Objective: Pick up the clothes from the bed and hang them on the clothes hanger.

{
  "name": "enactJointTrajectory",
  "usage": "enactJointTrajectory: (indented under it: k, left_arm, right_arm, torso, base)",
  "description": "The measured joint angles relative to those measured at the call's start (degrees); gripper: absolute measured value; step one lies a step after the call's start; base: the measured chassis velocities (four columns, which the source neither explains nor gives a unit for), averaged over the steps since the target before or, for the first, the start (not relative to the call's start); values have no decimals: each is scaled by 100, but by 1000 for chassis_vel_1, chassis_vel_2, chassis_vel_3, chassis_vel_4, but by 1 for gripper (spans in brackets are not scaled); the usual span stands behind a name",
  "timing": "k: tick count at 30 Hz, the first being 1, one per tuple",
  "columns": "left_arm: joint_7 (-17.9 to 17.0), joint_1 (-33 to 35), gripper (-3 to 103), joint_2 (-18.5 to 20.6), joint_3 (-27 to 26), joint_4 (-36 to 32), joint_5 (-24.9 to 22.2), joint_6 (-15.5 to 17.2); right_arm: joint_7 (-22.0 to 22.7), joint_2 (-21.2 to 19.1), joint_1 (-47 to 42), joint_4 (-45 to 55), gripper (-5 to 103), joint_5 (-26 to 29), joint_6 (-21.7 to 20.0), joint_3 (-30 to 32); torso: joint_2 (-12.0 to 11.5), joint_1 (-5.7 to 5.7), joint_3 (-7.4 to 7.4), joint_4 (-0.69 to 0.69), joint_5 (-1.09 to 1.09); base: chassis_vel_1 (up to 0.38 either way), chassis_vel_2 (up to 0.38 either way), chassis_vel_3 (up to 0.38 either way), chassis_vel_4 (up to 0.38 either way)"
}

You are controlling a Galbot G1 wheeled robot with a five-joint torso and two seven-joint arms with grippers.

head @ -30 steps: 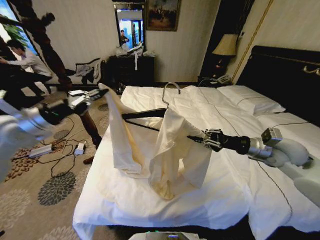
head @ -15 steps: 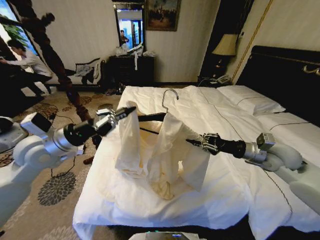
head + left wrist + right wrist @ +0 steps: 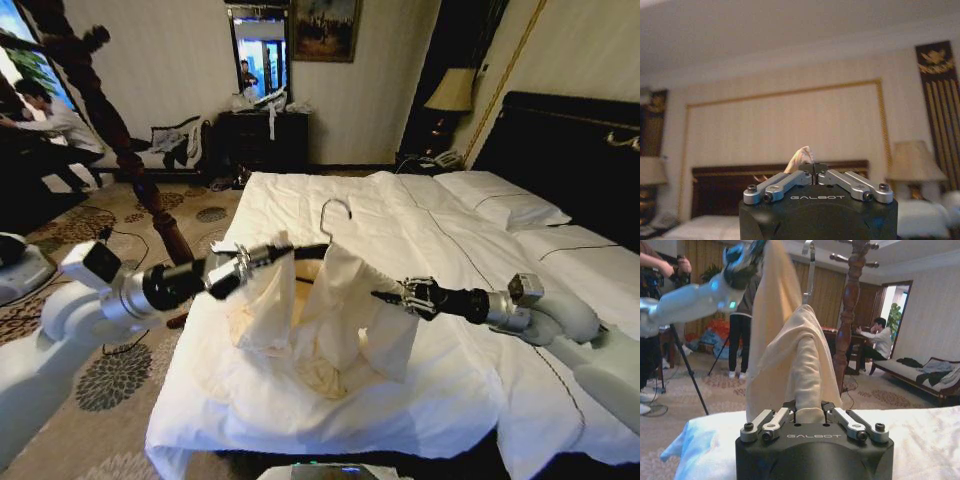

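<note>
On inspection, the cream long-sleeved garment (image 3: 335,315) was raised above the foot half of the bed (image 3: 470,250), its lower folds sagging onto the wrinkled white duvet (image 3: 300,410). It was draped over the clothes hanger (image 3: 318,248), whose silver wire hook (image 3: 333,212) stood upright above the fabric while one dark shoulder arm projected toward the robot's left. The left gripper (image 3: 268,256) reached in from the carpet side at the end of that dark arm and was clamped on a fold of the cream cloth; the left wrist view confirmed the fingers (image 3: 801,176) pressed together with a small tuft of fabric (image 3: 799,158) standing above them. The right gripper (image 3: 385,297) extended across the mattress from the headboard side and was closed on the opposite edge of the garment, and the right wrist view showed cloth (image 3: 795,360) bunched between its fingers (image 3: 777,419). A dark turned-wood stand (image 3: 110,130) stood on the patterned carpet (image 3: 110,380) beyond the left arm, close beside the bed.
</note>
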Motion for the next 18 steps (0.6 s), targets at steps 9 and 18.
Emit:
enactJointTrajectory:
  k: [9,18]
  left_arm:
    - [19,-706,0,302,-7,451,-290,-5]
    - [-23,-765,0,297,146,333,-257,16]
  right_arm:
    - [-103,118,35,-122,21,-217,38,-120]
    - [-320,192,30,-47,21,-215,77,-227]
  torso:
    - [0,0,0,0,0]
    - [0,0,0,0,0]
  base:
    - [0,0,0,0]
    - [0,0,0,0]
